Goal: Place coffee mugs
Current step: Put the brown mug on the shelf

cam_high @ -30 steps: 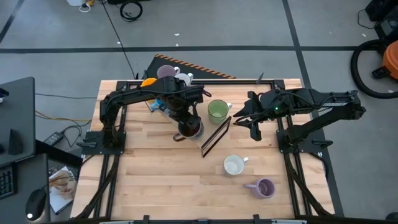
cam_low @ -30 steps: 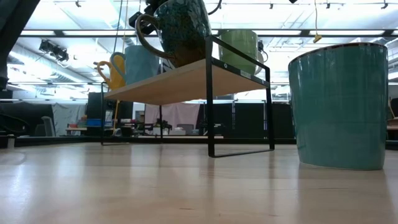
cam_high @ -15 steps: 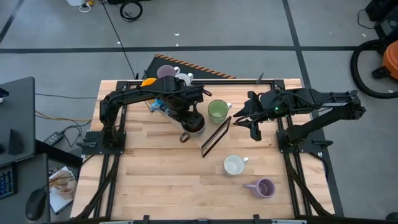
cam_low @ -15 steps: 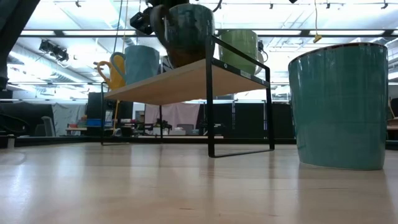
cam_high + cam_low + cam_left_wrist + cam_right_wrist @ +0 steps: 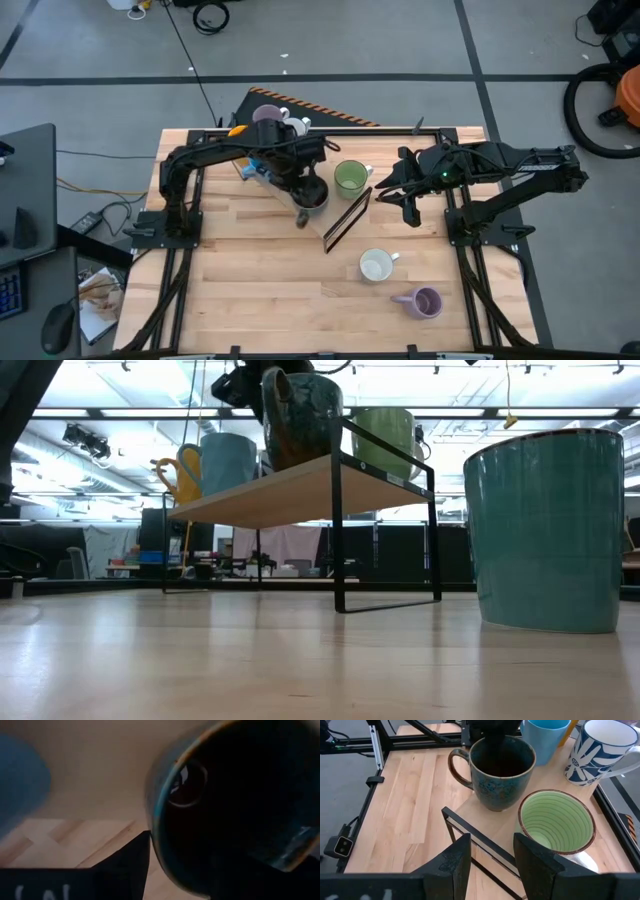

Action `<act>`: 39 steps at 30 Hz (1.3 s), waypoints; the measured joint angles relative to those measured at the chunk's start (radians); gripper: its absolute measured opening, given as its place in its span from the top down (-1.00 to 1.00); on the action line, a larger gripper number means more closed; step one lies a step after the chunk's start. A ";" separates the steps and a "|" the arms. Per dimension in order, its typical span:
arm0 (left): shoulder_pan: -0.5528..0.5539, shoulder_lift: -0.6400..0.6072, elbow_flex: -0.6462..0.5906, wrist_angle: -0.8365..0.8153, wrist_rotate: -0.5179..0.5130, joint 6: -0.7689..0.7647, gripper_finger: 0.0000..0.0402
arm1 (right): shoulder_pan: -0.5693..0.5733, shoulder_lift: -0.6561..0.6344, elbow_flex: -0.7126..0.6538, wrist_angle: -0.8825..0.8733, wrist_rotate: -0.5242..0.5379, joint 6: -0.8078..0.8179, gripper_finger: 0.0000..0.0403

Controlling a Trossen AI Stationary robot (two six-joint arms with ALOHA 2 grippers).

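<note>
A dark teal-brown coffee mug (image 5: 502,780) stands upright on the wooden top of a black-framed shelf (image 5: 480,817), its handle (image 5: 456,767) toward the table's near left. My left gripper (image 5: 495,735) hangs over it, pointing down, one finger outside the rim (image 5: 157,820) and the other hidden in the mug's dark hollow. A green mug (image 5: 555,822), a light blue mug (image 5: 545,737) and a white mug with a blue pattern (image 5: 600,752) share the shelf. My right gripper (image 5: 492,855) waits open to the right of the shelf, above the table. My left gripper comes at the dark mug from above, astride its wall. One finger (image 5: 125,865) stands just outside the rim, on the side toward the table's left. Whether either finger touches the wall cannot be told. The mug rests on the shelf by its base (image 5: 300,460).
A white mug (image 5: 376,265) and a lavender mug (image 5: 425,302) stand on the table's near right. Another lavender mug (image 5: 267,115) and an orange one (image 5: 178,475) sit at the shelf's far left. The shelf's black frame (image 5: 347,220) crosses the table's middle. Bare wood lies near left.
The dark mug hung tilted just over the shelf, its handle toward the table's left. It has come down upright onto the shelf top and turned about, so its handle now points more toward the near edge. My left gripper has stayed above it.
</note>
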 joint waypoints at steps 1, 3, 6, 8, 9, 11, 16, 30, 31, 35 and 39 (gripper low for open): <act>0.000 0.000 0.016 -0.001 -0.019 0.000 0.17 | 0.000 0.000 0.000 0.000 0.000 0.000 0.24; 0.000 0.000 0.055 0.002 -0.054 0.000 0.17 | 0.000 0.000 0.000 0.000 0.000 0.000 0.24; 0.000 0.000 0.100 0.000 -0.091 0.005 0.17 | 0.000 0.000 0.000 0.000 0.000 0.000 0.24; 0.000 0.000 0.127 0.000 -0.109 0.008 0.17 | 0.000 0.000 0.000 0.000 0.000 0.000 0.24; 0.000 0.000 0.140 -0.001 -0.114 0.008 0.17 | 0.000 0.000 0.000 0.000 0.000 0.000 0.24; 0.000 0.000 0.169 -0.001 -0.117 0.017 0.17 | 0.000 0.000 0.000 0.000 0.000 -0.001 0.24; -0.060 -0.006 0.230 0.012 -0.143 0.019 0.17 | 0.000 0.000 0.000 -0.015 0.000 -0.012 0.24; -0.420 -0.037 0.224 -0.003 -0.445 -0.291 0.17 | 0.000 -0.002 0.000 -0.066 0.000 -0.088 0.24; -0.442 -0.032 0.224 -0.003 -0.473 -0.310 0.17 | 0.000 -0.002 0.000 -0.064 0.000 -0.094 0.24; -0.525 -0.006 0.224 -0.003 -0.551 -0.342 0.17 | 0.000 -0.002 0.000 -0.043 0.000 -0.113 0.24; -0.613 0.018 0.167 -0.004 -0.687 -0.346 0.17 | 0.000 -0.002 0.000 -0.023 0.000 -0.118 0.24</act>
